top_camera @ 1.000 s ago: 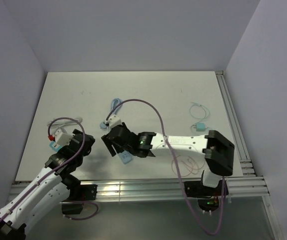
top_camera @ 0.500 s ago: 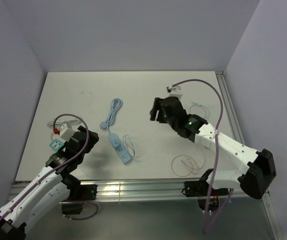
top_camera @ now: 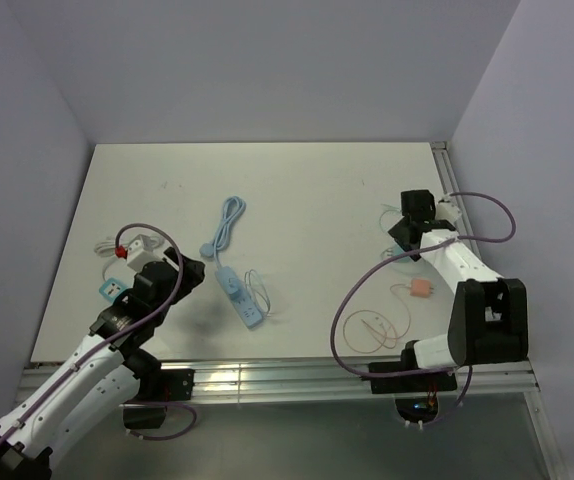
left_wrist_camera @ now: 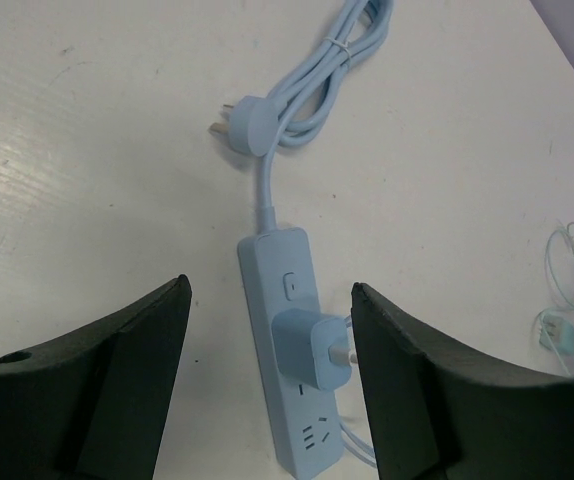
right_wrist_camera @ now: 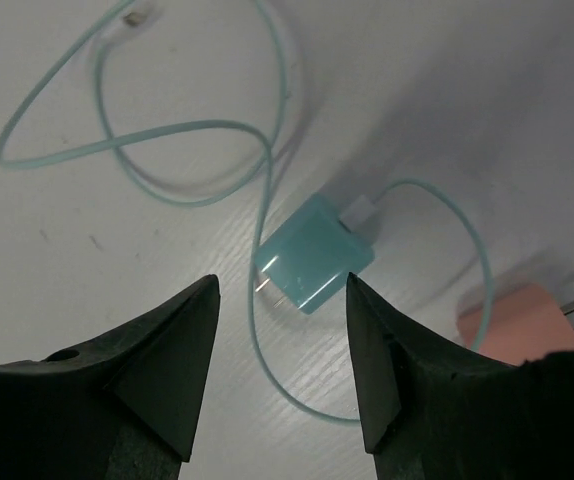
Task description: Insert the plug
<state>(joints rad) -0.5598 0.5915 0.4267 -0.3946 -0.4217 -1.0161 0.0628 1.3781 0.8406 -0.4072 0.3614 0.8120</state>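
A light blue power strip (top_camera: 239,296) lies at the table's middle with a light blue charger (left_wrist_camera: 312,350) plugged into it, and its cord (top_camera: 229,220) is coiled behind. My left gripper (top_camera: 167,275) is open and empty. In the left wrist view the left gripper (left_wrist_camera: 269,290) hangs above the strip (left_wrist_camera: 277,262). A teal plug (right_wrist_camera: 315,252) with a teal cable (right_wrist_camera: 167,140) lies flat on the table. My right gripper (right_wrist_camera: 282,285) is open above it, a finger on each side, not touching. A pink plug (top_camera: 422,290) lies nearby.
The pink plug's thin cable (top_camera: 372,325) loops at the front right. A small teal object (top_camera: 113,289) and a white cable (top_camera: 105,246) lie by the left arm. A metal rail (top_camera: 467,250) runs along the table's right edge.
My right arm has swung from the power strip at the middle across to the far right, over the teal plug. The left gripper has shifted slightly forward.
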